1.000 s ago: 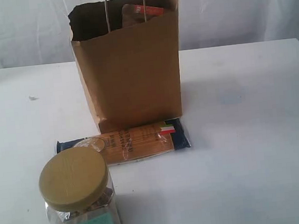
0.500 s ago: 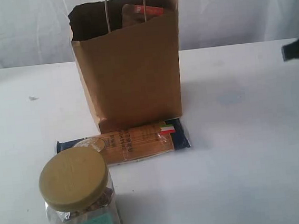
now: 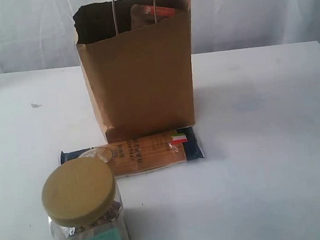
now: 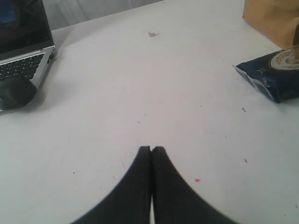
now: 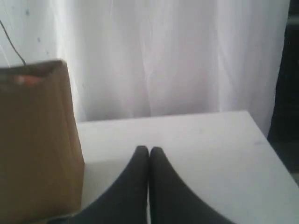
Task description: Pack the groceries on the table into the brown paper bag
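The brown paper bag (image 3: 137, 71) stands upright at the middle back of the table (image 3: 264, 144), and the top of a brown orange-labelled pouch (image 3: 150, 11) shows inside it. A flat blue-ended spaghetti packet (image 3: 132, 153) lies just in front of the bag. Nearest the camera stands a clear jar with an olive-yellow lid (image 3: 79, 190). Neither arm appears in the exterior view. My left gripper (image 4: 152, 148) is shut and empty over bare table, with the packet's blue end (image 4: 271, 74) off to one side. My right gripper (image 5: 149, 148) is shut and empty beside the bag (image 5: 35, 140).
An open laptop (image 4: 23, 51) and a black mouse (image 4: 14, 91) lie at the table's edge in the left wrist view. A white curtain (image 5: 177, 56) hangs behind the table. A small scrap (image 3: 34, 105) lies on the left of the tabletop.
The right arm's dark tip showed at the right edge of the exterior view half a second ago and has left it. Bag, packet and jar have not moved.
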Robot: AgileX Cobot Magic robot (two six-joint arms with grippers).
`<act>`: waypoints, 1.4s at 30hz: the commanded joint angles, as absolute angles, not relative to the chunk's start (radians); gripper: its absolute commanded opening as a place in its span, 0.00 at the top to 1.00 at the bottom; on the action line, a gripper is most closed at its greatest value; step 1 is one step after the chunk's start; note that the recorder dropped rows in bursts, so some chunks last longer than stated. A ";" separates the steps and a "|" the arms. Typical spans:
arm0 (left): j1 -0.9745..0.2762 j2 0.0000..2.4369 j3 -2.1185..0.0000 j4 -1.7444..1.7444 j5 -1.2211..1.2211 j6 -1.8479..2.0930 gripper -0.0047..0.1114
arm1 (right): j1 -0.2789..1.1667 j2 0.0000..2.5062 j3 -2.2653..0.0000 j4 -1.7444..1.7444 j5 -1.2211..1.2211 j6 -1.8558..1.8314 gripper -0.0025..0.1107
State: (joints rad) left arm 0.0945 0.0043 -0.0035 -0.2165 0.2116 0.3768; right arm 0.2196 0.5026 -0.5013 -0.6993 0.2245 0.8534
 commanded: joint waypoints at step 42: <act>0.097 0.000 0.000 -0.219 0.209 0.375 0.96 | -0.018 0.000 0.000 -0.035 0.343 0.069 0.98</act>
State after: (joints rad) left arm 0.0945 0.0043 -0.0035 -0.2165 0.2096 0.3768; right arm -0.0030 0.0043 -0.0007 -0.0269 0.3463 0.0840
